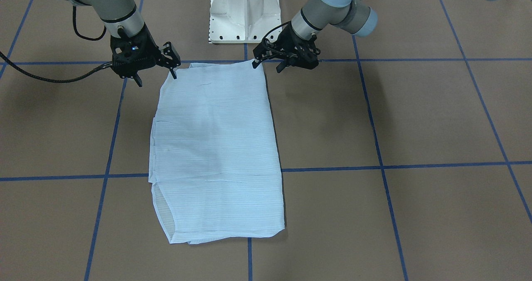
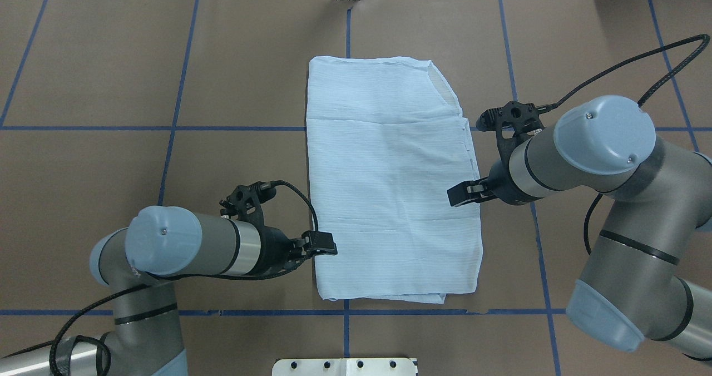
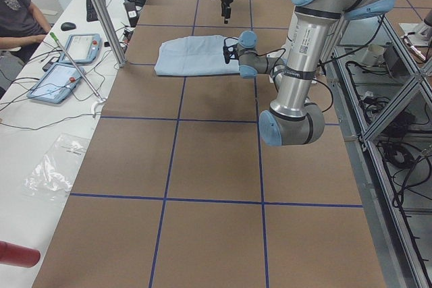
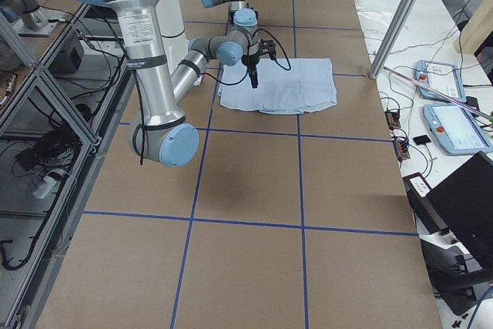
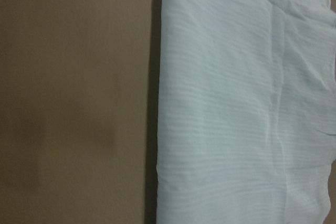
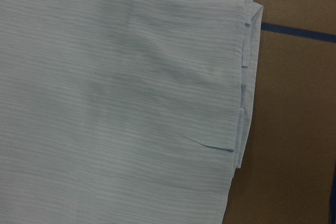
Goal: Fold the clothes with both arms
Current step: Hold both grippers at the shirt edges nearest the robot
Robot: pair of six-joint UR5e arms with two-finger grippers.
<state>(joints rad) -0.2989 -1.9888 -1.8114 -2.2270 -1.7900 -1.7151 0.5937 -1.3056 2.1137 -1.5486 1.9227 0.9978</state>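
Observation:
The light blue striped shirt (image 1: pixel 216 148) lies flat on the brown table, folded into a tall rectangle (image 2: pixel 389 187). My left gripper (image 1: pixel 267 66) hovers at the shirt's corner nearest the robot, on my left side. Its fingers are spread and hold nothing; in the overhead view it sits at the shirt's left edge (image 2: pixel 322 247). My right gripper (image 1: pixel 157 79) hovers beside the opposite near corner, also open and empty, and shows at the shirt's right edge (image 2: pixel 463 194). The left wrist view shows the shirt's edge (image 5: pixel 236 103); the right wrist view shows layered edges (image 6: pixel 121 93). No fingertips show in either wrist view.
The white pedestal base (image 1: pixel 244 13) stands behind the shirt. Blue tape lines (image 1: pixel 332 166) grid the table. A side bench holds teach pendants (image 3: pixel 81 48) beside a seated person (image 3: pixel 17 11). A metal post (image 3: pixel 101 11) stands at the table edge.

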